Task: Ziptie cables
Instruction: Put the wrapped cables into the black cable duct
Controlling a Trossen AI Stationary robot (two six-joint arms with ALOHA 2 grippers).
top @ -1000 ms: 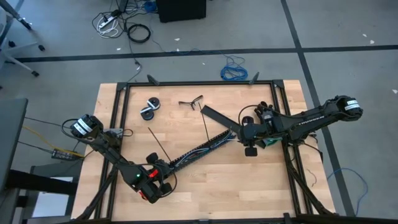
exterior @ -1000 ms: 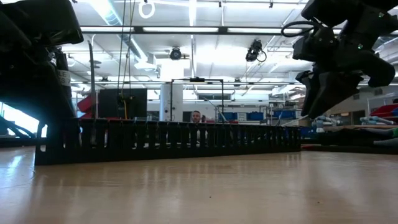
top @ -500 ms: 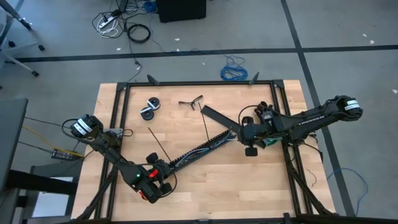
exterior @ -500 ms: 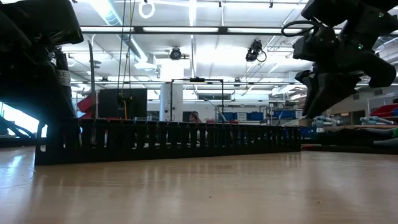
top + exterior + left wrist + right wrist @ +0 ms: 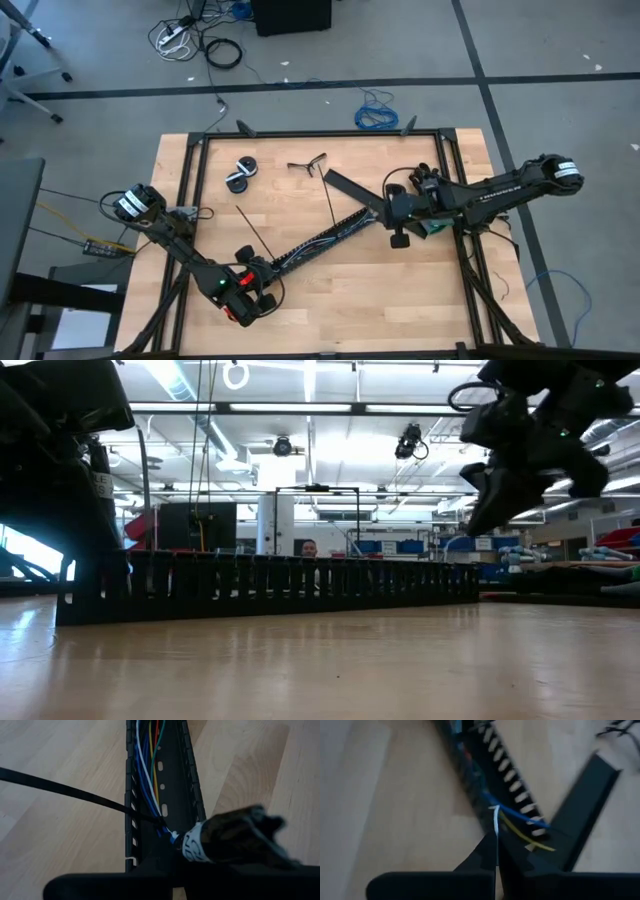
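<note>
Cables (image 5: 322,242) lie in the slotted black tray (image 5: 300,254); left gripper (image 5: 252,279) clamps their end; right gripper (image 5: 385,210), fingers together, hovers opposite.

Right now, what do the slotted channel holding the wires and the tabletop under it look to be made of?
The slotted channel looks like matte black moulded plastic: thin walls cut into even fingers, punched oval holes in the floor. The tabletop looks like pale wood, probably a jointed board, with visible grain, plank seams and a light sheen. Neither can be confirmed by sight alone.

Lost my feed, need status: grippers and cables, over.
Left gripper shut at the cable tray's near end. Right gripper shut over the cables at its far end. Two zipties run into the tray, tails sticking out.
</note>
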